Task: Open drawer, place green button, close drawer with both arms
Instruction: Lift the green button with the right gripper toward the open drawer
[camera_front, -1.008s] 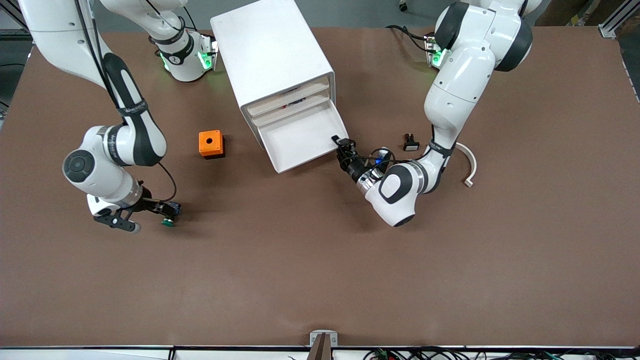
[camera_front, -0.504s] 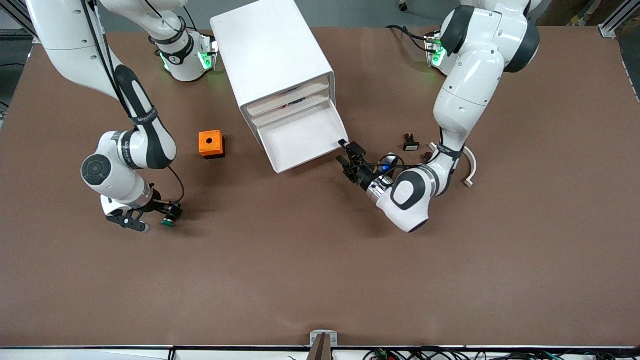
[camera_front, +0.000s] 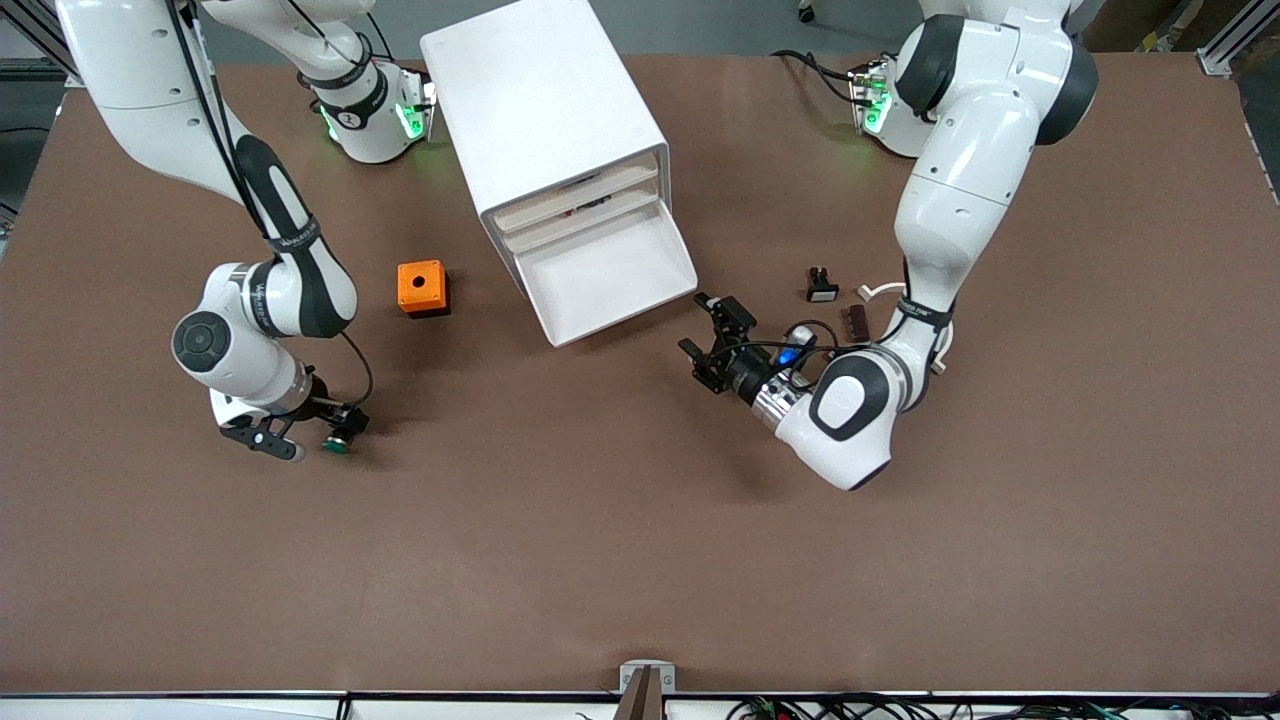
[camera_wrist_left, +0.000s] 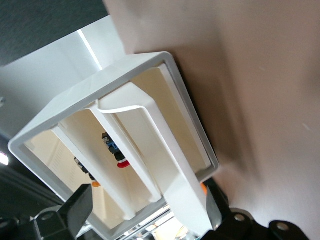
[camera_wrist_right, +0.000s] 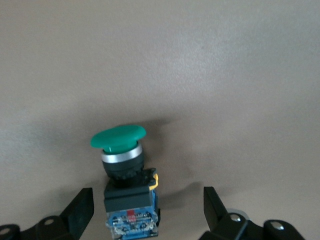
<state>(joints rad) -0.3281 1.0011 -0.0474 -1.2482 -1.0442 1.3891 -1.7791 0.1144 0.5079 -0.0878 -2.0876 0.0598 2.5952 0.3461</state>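
Note:
The white cabinet (camera_front: 545, 110) stands at the robots' end of the table. Its lowest drawer (camera_front: 610, 275) is pulled out and empty. My left gripper (camera_front: 712, 345) is open and empty, just off the drawer's front corner, nearer the front camera. The left wrist view shows the drawer (camera_wrist_left: 170, 165) ahead of the open gripper (camera_wrist_left: 145, 220). The button (camera_front: 336, 446), with green cap and black body, lies on the table toward the right arm's end. My right gripper (camera_front: 335, 435) is open, low around it. In the right wrist view the button (camera_wrist_right: 120, 145) lies between the spread fingers (camera_wrist_right: 82, 207), untouched.
An orange box (camera_front: 421, 287) with a round hole sits beside the cabinet toward the right arm's end. A black part with a white cap (camera_front: 821, 287), a small brown piece (camera_front: 857, 320) and a white curved piece (camera_front: 943, 332) lie by the left arm.
My left gripper has left the drawer's front corner and drawn back toward the front camera. My right arm has shifted closer to the button, which has not moved.

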